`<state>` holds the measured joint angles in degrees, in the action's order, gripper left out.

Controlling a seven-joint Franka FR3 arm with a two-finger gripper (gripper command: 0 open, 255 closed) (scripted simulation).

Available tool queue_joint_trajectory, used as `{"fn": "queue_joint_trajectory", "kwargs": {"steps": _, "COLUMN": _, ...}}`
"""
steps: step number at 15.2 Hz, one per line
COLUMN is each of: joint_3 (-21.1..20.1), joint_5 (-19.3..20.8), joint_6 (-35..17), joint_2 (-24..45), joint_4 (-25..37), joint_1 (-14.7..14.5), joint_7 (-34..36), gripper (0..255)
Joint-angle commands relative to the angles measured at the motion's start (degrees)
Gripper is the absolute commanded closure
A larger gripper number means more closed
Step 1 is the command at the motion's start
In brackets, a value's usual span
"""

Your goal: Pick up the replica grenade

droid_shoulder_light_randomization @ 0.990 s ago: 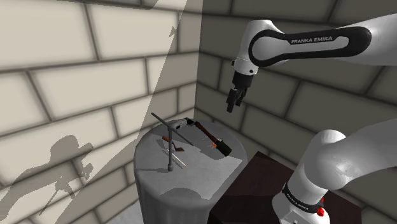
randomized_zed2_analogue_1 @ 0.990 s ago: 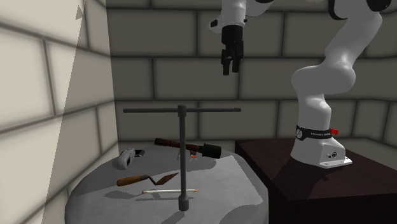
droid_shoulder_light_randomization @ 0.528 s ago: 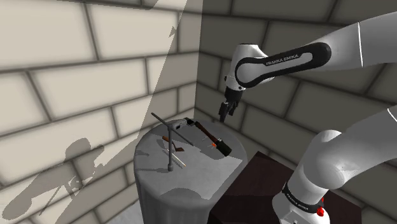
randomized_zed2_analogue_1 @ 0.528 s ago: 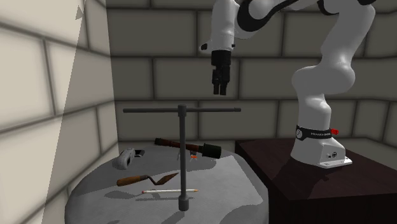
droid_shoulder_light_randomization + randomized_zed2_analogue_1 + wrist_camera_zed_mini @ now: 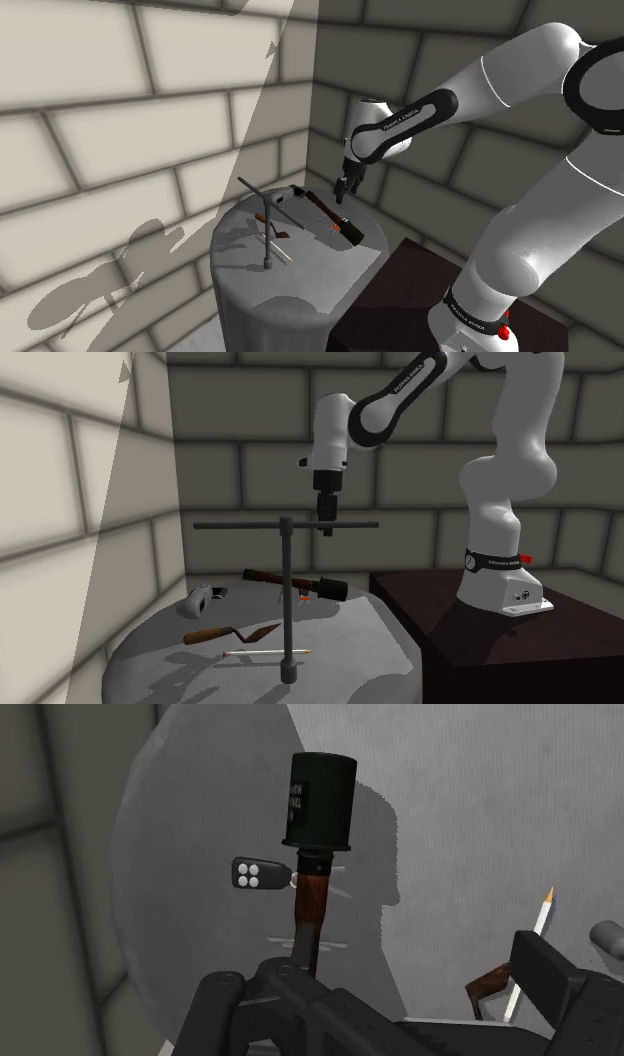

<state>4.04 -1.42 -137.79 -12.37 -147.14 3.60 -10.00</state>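
The replica grenade is a stick type with a dark green head and a brown wooden handle. It lies flat on the round grey table, near the rim on the side towards the stand. It also shows as the grenade in the shoulder view and the grenade in the second exterior view. My black gripper hangs a little above the handle, pointing down, apart from it. In the second exterior view the gripper sits level with a T-shaped tool's crossbar. The gripper is open, with nothing between its fingers.
A tall grey T-shaped wrench stands upright mid-table. A brown-handled trowel, a white pencil and a grey pistol-like piece lie around it. A small black remote rests by the grenade's neck. Brick walls close two sides.
The gripper has come down and towards the shoulder view's left, from high over the table to just above the grenade. Nothing on the table has moved.
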Motion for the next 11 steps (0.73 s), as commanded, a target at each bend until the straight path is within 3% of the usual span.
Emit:
{"fn": "queue_joint_trajectory", "kwargs": {"steps": 1, "joint_3": 0.4, "joint_5": 0.1, "joint_6": -4.6, "joint_2": 4.6, "joint_4": 0.2, "joint_1": 0.3, "joint_7": -0.2, "gripper": 0}}
{"fn": "queue_joint_trajectory", "kwargs": {"steps": 11, "joint_3": 1.7, "joint_5": -1.4, "joint_6": -19.7, "joint_2": 26.1, "joint_4": 7.5, "joint_1": 2.2, "joint_7": -2.0, "gripper": 0}}
